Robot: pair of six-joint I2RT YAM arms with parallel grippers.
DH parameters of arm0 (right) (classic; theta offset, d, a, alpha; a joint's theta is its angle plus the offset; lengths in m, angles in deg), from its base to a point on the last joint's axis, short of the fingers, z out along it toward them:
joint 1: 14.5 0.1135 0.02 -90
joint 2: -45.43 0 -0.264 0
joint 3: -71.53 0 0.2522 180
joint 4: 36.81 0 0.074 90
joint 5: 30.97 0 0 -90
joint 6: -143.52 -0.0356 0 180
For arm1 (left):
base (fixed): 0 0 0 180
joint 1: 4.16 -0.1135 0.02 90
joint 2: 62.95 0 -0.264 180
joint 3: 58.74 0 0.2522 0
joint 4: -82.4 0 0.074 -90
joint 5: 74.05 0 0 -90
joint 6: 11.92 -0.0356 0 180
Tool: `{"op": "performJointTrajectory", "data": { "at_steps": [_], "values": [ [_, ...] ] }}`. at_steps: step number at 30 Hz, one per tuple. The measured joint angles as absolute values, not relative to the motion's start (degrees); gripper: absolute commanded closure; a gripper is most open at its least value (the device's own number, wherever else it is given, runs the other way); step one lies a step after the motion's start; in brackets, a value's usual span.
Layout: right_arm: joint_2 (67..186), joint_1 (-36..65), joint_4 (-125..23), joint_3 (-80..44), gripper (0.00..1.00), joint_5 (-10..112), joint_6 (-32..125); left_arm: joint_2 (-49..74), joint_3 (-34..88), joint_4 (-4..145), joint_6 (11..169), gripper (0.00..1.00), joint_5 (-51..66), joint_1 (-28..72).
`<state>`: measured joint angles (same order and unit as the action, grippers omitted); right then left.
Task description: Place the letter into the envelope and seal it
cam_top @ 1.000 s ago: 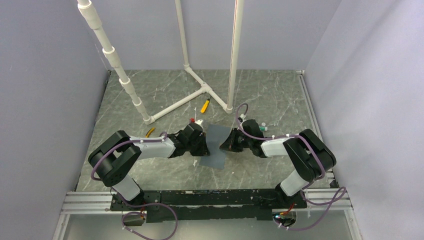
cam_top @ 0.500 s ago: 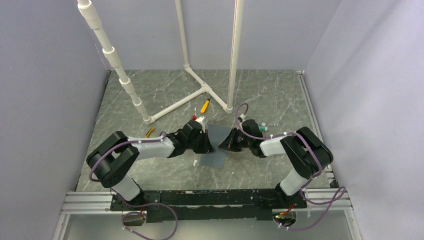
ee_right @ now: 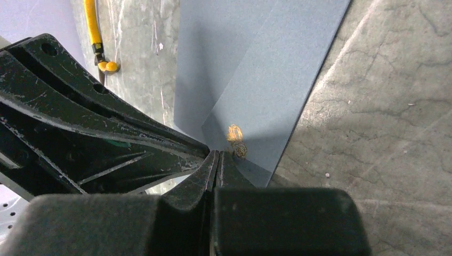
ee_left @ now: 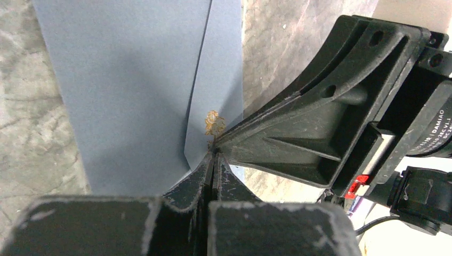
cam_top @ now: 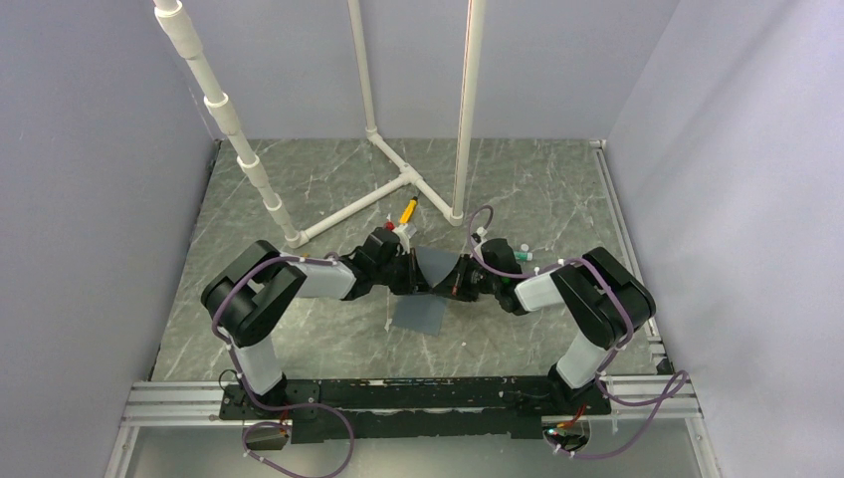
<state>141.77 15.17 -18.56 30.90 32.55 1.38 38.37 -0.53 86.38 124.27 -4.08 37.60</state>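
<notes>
- Top view: grey marbled table (cam_top: pixel 537 199), lavender walls (cam_top: pixel 90 199) on three sides, white pipe frame (cam_top: pixel 368 194) toward 12 o'clock, metal rail (cam_top: pixel 179 398) at 6. The envelope (cam_top: pixel 422 314) sits mid-table, flat under the tips of the left gripper (cam_top: pixel 408 276) at its 9 o'clock and the right gripper (cam_top: pixel 456 281) at 3. A yellow tool (cam_top: pixel 408 210) lies at its 12
- Left wrist view: left gripper (ee_left: pixel 213 160) fingers pressed fully together, tips on the envelope's face; a golden-brown mark (ee_left: pixel 214 124) sits just above the tips; the right gripper (ee_left: pixel 234 140) tip meets the same spot from 3 o'clock
- Right wrist view: right gripper (ee_right: pixel 216 160) shut, its tips on the envelope's face beside the mark (ee_right: pixel 236 140); left gripper (ee_right: pixel 192 145) enters from 9; a yellow tool (ee_right: pixel 95 32) lies on the table (ee_right: pixel 384 106) at 11
</notes>
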Motion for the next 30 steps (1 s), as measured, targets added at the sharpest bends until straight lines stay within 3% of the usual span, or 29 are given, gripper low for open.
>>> {"op": "performJointTrajectory", "data": {
  "at_steps": [17, 30],
  "values": [
    [139.3, 15.3, -16.0, 34.5, 1.00, 33.0, 1.3, 43.5, 1.7, 89.5, 127.4, 0.97, -5.0, 36.1],
    [141.8, 16.3, -15.7, 31.9, 1.00, 35.1, -0.6, 43.4, -5.4, 101.8, 130.4, 0.98, -5.7, 34.9]
  ]
}}
